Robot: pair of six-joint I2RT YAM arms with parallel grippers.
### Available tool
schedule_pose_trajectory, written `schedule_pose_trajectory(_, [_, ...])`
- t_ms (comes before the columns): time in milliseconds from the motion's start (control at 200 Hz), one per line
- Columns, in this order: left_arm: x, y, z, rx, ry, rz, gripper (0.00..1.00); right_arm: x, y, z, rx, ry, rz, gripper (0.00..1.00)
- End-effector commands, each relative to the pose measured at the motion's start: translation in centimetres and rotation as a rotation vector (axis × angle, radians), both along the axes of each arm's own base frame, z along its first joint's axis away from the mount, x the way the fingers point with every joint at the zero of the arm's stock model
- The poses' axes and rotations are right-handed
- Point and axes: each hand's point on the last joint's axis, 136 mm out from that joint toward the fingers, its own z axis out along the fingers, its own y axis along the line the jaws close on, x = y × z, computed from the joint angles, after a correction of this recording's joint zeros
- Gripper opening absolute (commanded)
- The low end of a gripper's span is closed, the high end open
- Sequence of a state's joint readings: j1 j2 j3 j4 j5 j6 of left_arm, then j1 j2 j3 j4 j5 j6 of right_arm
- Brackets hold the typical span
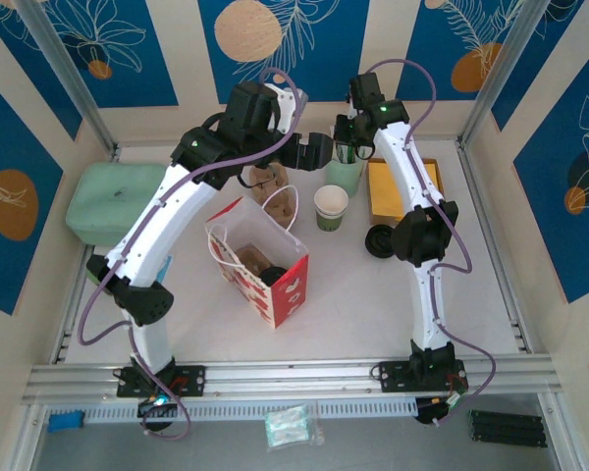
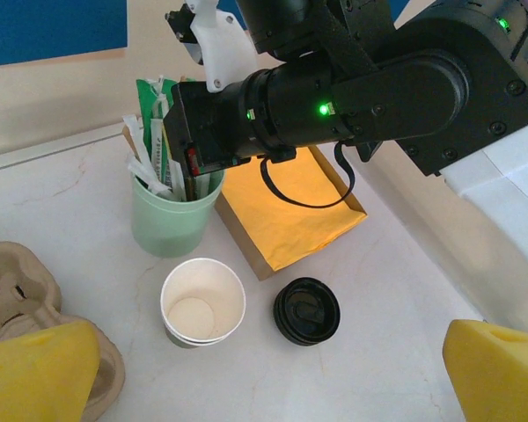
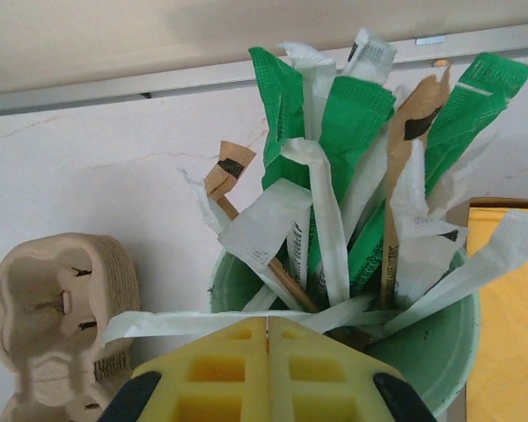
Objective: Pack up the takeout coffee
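Observation:
The white paper cup (image 1: pixel 331 206) (image 2: pixel 202 301) with a green lower band stands open and empty on the table. Its black lid (image 1: pixel 381 240) (image 2: pixel 307 310) lies just to its right, apart from it. My left gripper (image 1: pixel 319 150) (image 2: pixel 268 374) hovers open above and behind the cup and lid, its yellow fingers (image 2: pixel 40 369) spread wide with nothing between them. My right gripper (image 1: pixel 352 147) (image 3: pixel 267 327) hangs over the mint tumbler (image 1: pixel 344 177) (image 3: pixel 422 352) of sticks, shut, its tips pinching a white wrapped stick (image 3: pixel 185 321) that lies across the rim.
A red-and-white gift bag (image 1: pixel 260 260) stands open in front of the cup. The brown cardboard carrier (image 1: pixel 275 196) (image 2: pixel 22 294) (image 3: pixel 62 299) lies left of the tumbler. A yellow envelope (image 1: pixel 393 186) (image 2: pixel 290 207) lies to the right, and a green pad (image 1: pixel 113 201) at far left.

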State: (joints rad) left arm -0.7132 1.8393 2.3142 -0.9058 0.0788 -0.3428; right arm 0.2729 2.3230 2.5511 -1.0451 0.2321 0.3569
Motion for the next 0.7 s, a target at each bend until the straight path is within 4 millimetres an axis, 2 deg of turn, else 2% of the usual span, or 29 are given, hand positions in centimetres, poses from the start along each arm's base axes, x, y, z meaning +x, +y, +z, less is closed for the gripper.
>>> schedule_pose_trajectory(0, [-0.7, 0.6, 1.4, -0.038, -0.003, -0.004, 1.00, -0.1, -0.3, 2.3, -0.021, -0.055, 0.004, 0.00])
schedule_pose_trajectory(400, [-0.7, 0.6, 1.2, -0.040, 0.002, -0.004, 0.99, -1.5, -0.8, 8.5, -0.005, -0.183, 0.000, 0.00])
schedule_pose_trajectory(695, [-0.8, 1.0, 1.4, -0.040, -0.009, 0.010, 0.99, -3.9, -1.0, 13.7, 0.052, -0.265, 0.001, 0.00])
